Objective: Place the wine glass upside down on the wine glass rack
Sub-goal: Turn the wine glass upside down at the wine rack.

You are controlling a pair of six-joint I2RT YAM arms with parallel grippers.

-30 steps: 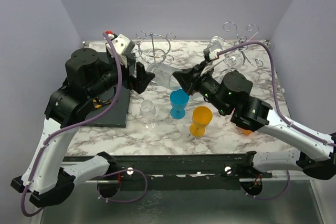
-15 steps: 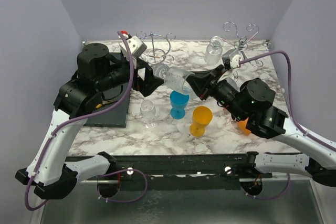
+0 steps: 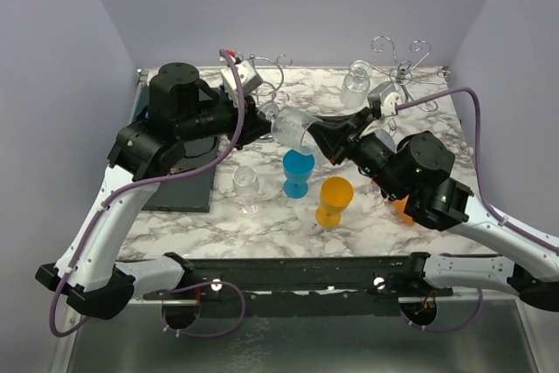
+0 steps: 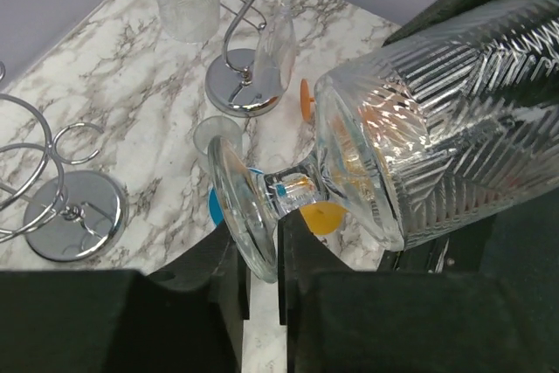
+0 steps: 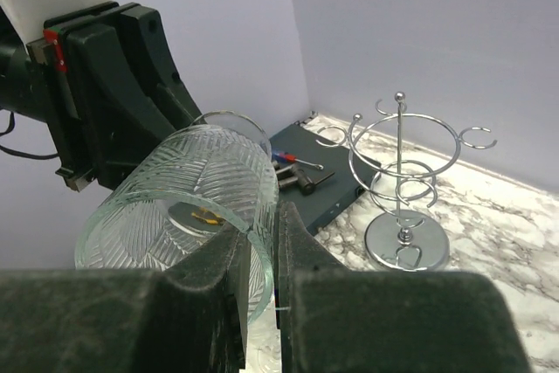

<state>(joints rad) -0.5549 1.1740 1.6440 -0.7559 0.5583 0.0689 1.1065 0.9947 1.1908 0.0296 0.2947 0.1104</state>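
A clear ribbed wine glass lies on its side in the air between both arms. My right gripper is shut on the bowl's rim, one finger inside the bowl and one outside. My left gripper has its fingers closed on the round foot, the stem pointing at the bowl. One chrome wine glass rack stands at the back behind the left wrist, also seen in the right wrist view. A second rack stands back right.
Below the held glass stand a blue goblet, an orange goblet and a small clear glass. A dark tray with tools lies at the left. A clear glass hangs from the right rack, where another glass hangs too.
My left gripper moved right up to the glass's foot and closed its wide-open fingers on it. The right gripper swung the glass level earlier and has since moved a little.
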